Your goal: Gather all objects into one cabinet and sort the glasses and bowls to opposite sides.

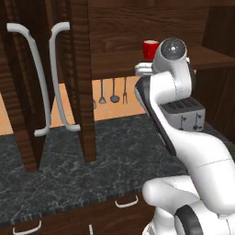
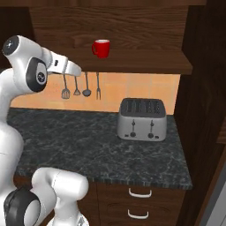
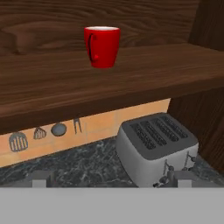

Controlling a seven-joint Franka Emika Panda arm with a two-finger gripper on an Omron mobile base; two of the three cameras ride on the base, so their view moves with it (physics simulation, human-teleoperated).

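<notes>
**Red cup on the open cabinet shelf, arm raised before it**

A glossy red cup (image 3: 102, 46) stands upright on the wooden shelf (image 3: 131, 78) of the dark cabinet (image 2: 132, 26), its handle turned toward the viewer in the hand view. In that view it sits at about 12 o'clock, set back from the shelf's front edge with bare wood all round it: free shelf runs off toward 3 o'clock as far as the cabinet's side wall and toward 9 o'clock past the picture's edge. The cabinet's back panel rises just behind the cup.

The end effector (image 3: 111, 178) is released, its two fingertips (image 3: 39, 178) spread wide and low in the hand view, apart from the cup and holding nothing. It hangs in open air in front of the shelf and above the table (image 2: 88, 141).

Below the shelf, at about 5 o'clock in the hand view, a grey toaster (image 2: 142, 119) stands on the dark marbled table, near the table's right end where a tall wooden panel closes the space. Kitchen utensils (image 2: 81, 86) hang on the orange tiled wall under the shelf's front edge. To the toaster's left the table surface lies open up to the wall.

In the left base view two cabinet doors (image 1: 27, 82) with long curved white handles (image 1: 39, 78) stand swung open at 9 o'clock, their lower edges close over the table.
</notes>
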